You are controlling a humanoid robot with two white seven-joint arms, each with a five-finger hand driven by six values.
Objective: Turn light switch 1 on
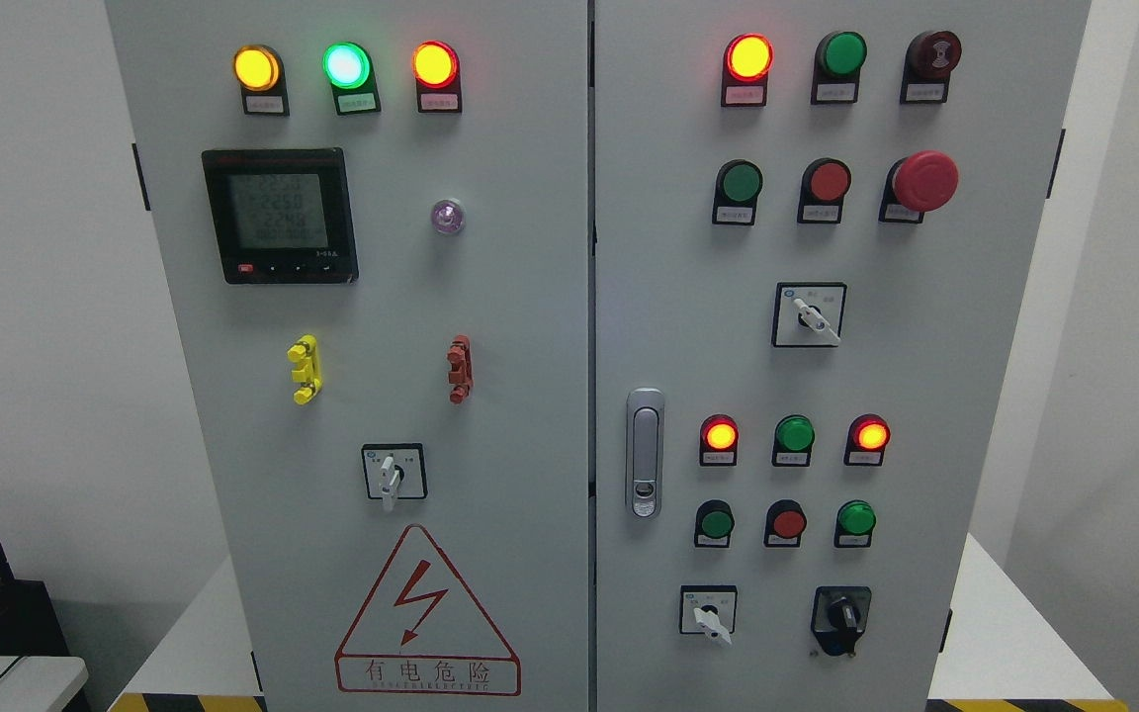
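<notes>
Switch 1, can't tell which one that is tbh. Rotary switch (808, 314) sits up and right of the door handle (645, 452), another (394, 473) to its left on the cabinet (530, 326). No hands showing, so finger state unknown.

Industrial electrical room or training lab. Tall grey metal two-door control cabinet (490, 396) fills the view, covered in lit yellow, green and red round indicator lamps (345, 65), a black digital panel meter (279, 216), a red mushroom emergency-stop button (923, 181), white rotary selector switches (809, 314) and a red-outlined lightning warning triangle (427, 613). Plain white walls (26, 297) behind, black-and-yellow hazard-striped floor tape (189, 702) near the base.
</notes>
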